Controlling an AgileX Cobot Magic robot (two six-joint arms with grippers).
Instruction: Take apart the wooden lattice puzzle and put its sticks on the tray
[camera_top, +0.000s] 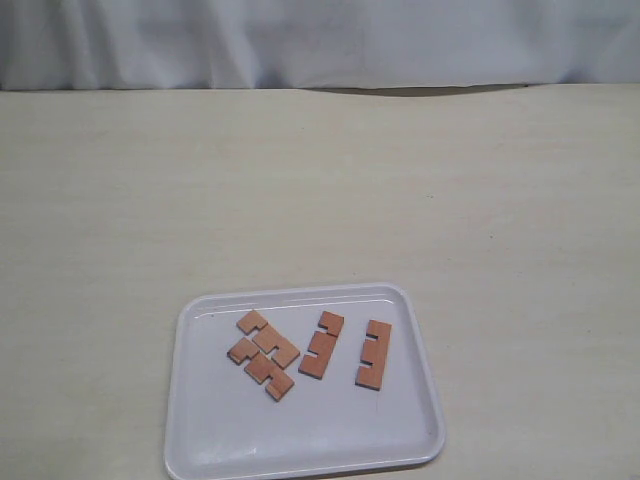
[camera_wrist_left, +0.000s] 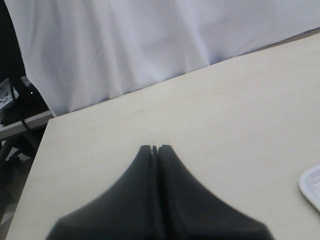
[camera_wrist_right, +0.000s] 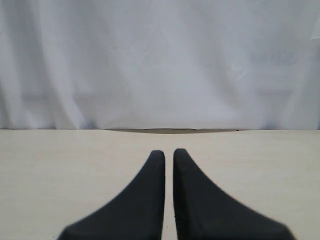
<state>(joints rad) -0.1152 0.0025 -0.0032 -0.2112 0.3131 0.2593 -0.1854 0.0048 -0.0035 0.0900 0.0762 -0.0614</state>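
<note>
The white tray (camera_top: 310, 430) lies at the front middle of the table. Four reddish-brown notched sticks lie flat on it. Two of them (camera_top: 268, 340) (camera_top: 262, 368) lie slanted and touching at the tray's left. A third stick (camera_top: 321, 345) and a fourth stick (camera_top: 373, 354) lie apart to their right. No assembled lattice puzzle shows. Neither gripper appears in the exterior view. My left gripper (camera_wrist_left: 155, 148) is shut and empty over bare table, with a tray corner (camera_wrist_left: 312, 186) at the edge of its view. My right gripper (camera_wrist_right: 169, 152) is shut to a thin gap, holding nothing.
The pale table (camera_top: 320, 190) runs back to a white curtain (camera_top: 320, 40). In the left wrist view the table's side edge (camera_wrist_left: 42, 150) shows, with dark equipment (camera_wrist_left: 15, 100) beyond it.
</note>
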